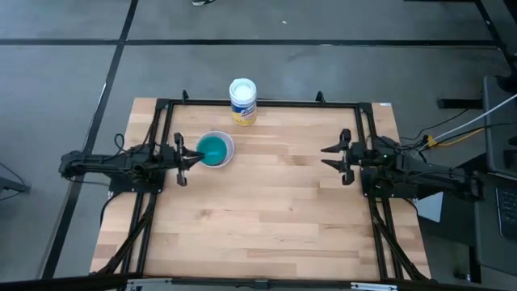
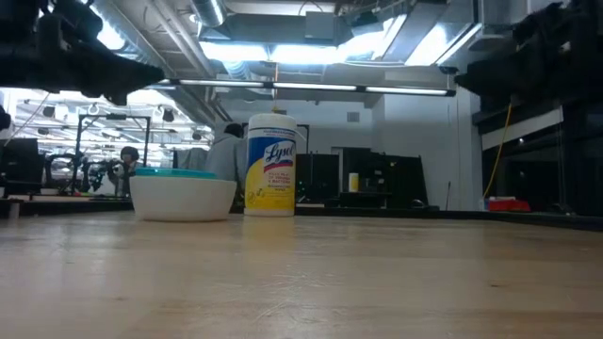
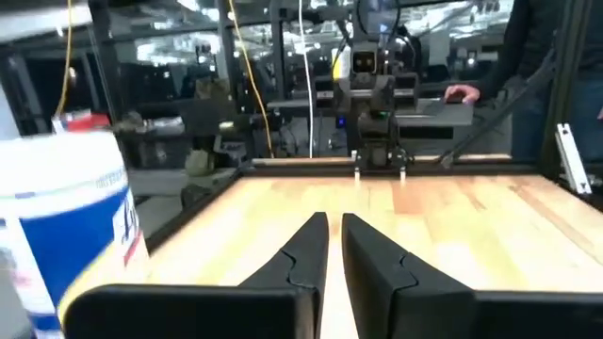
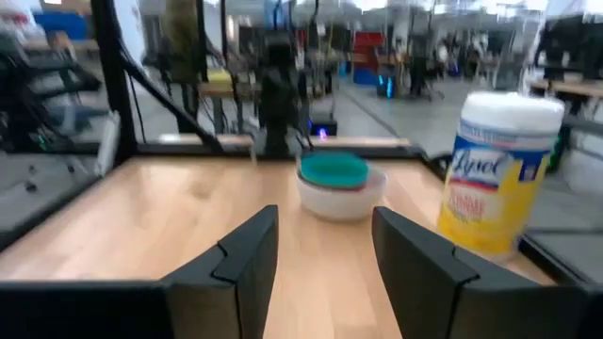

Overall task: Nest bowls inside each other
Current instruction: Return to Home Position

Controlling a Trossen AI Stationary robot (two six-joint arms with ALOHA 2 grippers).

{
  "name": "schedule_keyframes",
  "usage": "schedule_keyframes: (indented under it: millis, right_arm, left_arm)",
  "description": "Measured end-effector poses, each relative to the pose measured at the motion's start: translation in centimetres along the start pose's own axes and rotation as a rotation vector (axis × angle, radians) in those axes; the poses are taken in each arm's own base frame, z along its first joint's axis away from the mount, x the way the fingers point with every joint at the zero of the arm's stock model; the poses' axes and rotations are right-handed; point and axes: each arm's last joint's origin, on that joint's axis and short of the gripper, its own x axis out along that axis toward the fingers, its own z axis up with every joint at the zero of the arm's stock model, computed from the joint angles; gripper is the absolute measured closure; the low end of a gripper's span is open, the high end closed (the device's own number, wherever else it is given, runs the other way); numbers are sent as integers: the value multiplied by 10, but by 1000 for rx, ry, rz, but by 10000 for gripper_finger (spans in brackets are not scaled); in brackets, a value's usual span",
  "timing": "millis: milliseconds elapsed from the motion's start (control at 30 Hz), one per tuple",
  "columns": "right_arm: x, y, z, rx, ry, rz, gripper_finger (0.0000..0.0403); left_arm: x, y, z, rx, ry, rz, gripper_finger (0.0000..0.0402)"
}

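A white bowl (image 1: 227,150) with a teal bowl (image 1: 212,149) nested inside it stands on the wooden table (image 1: 266,210), left of centre toward the far edge. In the low view the teal rim (image 2: 174,172) shows just above the white bowl (image 2: 184,198). The right wrist view shows the stack (image 4: 339,188) ahead. My left gripper (image 1: 194,156) (image 3: 334,235) hovers level beside the stack's left rim, above the table, shut and holding nothing. My right gripper (image 1: 327,156) (image 4: 325,240) stands open at the table's right, pointing level toward the stack, nothing between its fingers.
A tall white wipes container (image 1: 242,101) (image 2: 270,165) (image 4: 495,169) with a blue and yellow label stands at the far edge, just behind the bowls. Black frame rails (image 1: 161,121) run along the table's sides. A person's hand (image 3: 462,92) shows beyond the table.
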Motion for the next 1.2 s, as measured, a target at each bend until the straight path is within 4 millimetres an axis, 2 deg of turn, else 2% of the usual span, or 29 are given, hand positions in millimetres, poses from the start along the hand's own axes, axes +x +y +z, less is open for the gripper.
schedule_keyframes:
  millis: [267,567,733,900,1200]
  right_arm:
    - [-19,2,-17,20,-30,6,227]
    - [-18,-3,-19,57,-76,-29,227]
    - [-18,-7,-20,77,-65,-154,227]
    - [-17,-8,-22,68,-38,-178,227]
    - [-11,-10,-30,246,48,-188,227]
  left_arm:
    - [-3,2,-4,-4,33,76,386]
    - [-4,5,-2,-22,19,161,391]
    - [-5,6,-2,-37,20,211,393]
    - [-4,6,-3,-19,33,227,391]
    - [0,7,-10,-146,95,332,396]
